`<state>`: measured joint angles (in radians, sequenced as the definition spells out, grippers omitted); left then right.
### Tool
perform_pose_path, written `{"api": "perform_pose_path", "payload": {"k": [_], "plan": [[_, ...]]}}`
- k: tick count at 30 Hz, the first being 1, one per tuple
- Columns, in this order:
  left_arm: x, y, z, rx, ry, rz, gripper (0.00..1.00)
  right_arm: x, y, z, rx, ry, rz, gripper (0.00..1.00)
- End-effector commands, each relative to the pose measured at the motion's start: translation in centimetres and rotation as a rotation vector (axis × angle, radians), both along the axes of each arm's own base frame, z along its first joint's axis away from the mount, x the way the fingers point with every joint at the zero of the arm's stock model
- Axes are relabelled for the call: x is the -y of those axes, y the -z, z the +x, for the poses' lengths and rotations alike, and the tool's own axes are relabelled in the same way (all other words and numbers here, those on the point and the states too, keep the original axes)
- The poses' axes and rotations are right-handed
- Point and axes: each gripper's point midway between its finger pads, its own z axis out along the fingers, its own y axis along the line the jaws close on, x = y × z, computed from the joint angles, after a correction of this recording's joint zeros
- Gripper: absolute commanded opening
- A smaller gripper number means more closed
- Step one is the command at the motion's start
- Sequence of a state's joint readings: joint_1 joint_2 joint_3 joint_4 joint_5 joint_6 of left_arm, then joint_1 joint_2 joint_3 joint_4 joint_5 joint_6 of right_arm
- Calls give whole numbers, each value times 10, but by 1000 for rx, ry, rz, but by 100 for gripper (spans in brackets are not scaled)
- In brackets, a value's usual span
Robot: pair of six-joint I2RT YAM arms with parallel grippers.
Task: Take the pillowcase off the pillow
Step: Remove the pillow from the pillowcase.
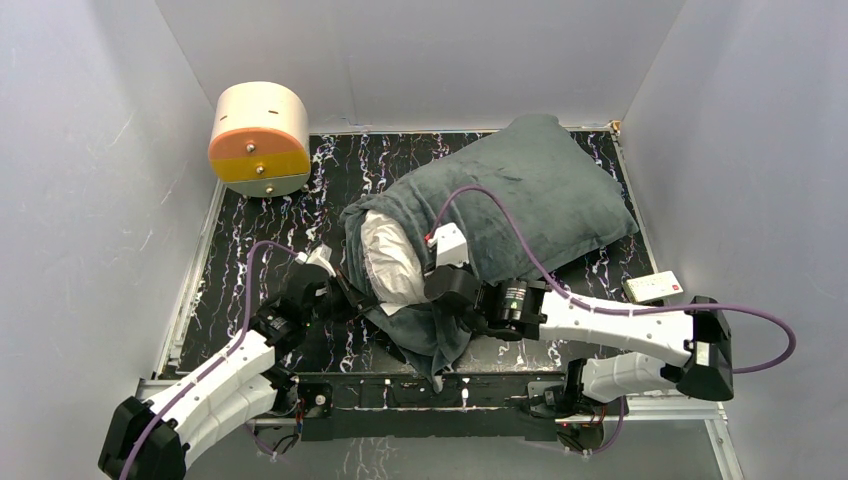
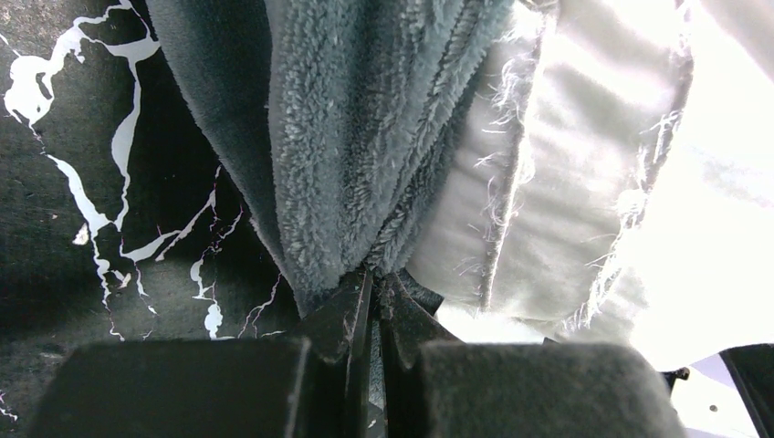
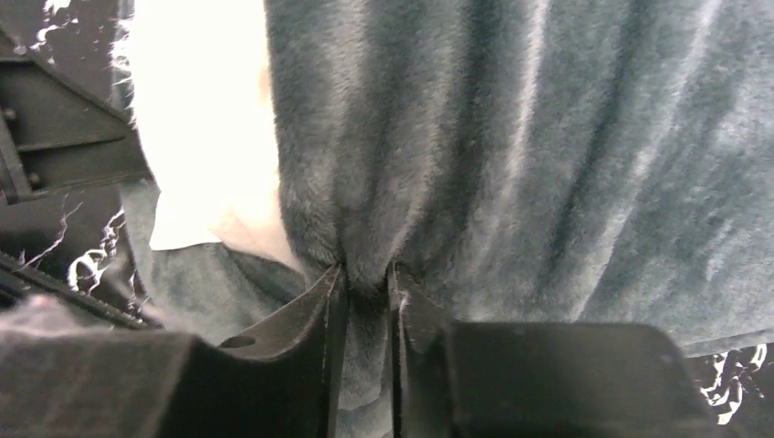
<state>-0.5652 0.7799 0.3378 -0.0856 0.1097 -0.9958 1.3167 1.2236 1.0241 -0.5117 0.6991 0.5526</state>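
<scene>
Dark grey-green plush pillowcase (image 1: 540, 190) lies from centre to upper right of the top view, on a black white-veined table (image 1: 260, 215). Plump white pillow (image 1: 388, 262) bulges from its open end, centre frame. Left gripper (image 2: 372, 274) is pressed together on a fold of the pillowcase edge. Right gripper (image 3: 365, 269) pinches another pillowcase fold beside the opening. Cream-and-orange cylinder (image 1: 260, 140) stands upper left.

One pillowcase (image 1: 540, 190), one pillow (image 1: 390, 262), one cylinder (image 1: 260, 140), one small white box (image 1: 652, 287)
</scene>
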Motion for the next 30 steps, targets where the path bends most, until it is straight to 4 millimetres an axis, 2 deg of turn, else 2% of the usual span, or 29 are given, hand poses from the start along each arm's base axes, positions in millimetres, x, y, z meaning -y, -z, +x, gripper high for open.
{"api": "perform_pose_path", "payload": {"k": [1,6,9,11,13,14,16,18,19,21,22,23,24,28,29,30], "plan": [[-20,33,-20,-113,-7,116,0,16,-25,31,95,146,43,23],[-43,36,-16,-132,-114,214,0,86,-38,64,135,354,88,15],[-50,32,-12,-119,-146,238,0,115,-20,74,122,413,131,9],[-53,31,-11,-112,-163,249,0,128,15,76,55,447,112,9],[-51,27,-8,-92,-155,240,0,139,66,72,-51,478,59,8],[-48,24,-6,-79,-135,232,0,135,91,68,-113,459,56,8],[-38,21,-5,-69,-90,202,0,114,127,57,-249,370,103,8],[-30,20,-5,-69,-55,181,0,90,140,46,-349,286,164,9],[-27,20,-6,-74,-36,177,0,79,131,44,-360,246,207,12],[-26,19,-9,-73,-15,177,0,74,99,51,-301,214,254,27],[-28,18,-9,-65,-5,191,0,83,70,53,-235,188,216,40],[-28,19,-8,-67,-5,198,0,84,36,50,-183,133,226,57],[-24,18,-6,-64,0,182,0,75,7,36,-183,12,261,62],[-16,13,-6,-63,33,151,0,34,-58,-7,-237,-289,490,66],[-16,13,-7,-58,31,147,0,21,-77,-24,-263,-407,562,65],[-16,13,-8,-55,27,140,0,7,-84,-37,-291,-517,574,65]]}}
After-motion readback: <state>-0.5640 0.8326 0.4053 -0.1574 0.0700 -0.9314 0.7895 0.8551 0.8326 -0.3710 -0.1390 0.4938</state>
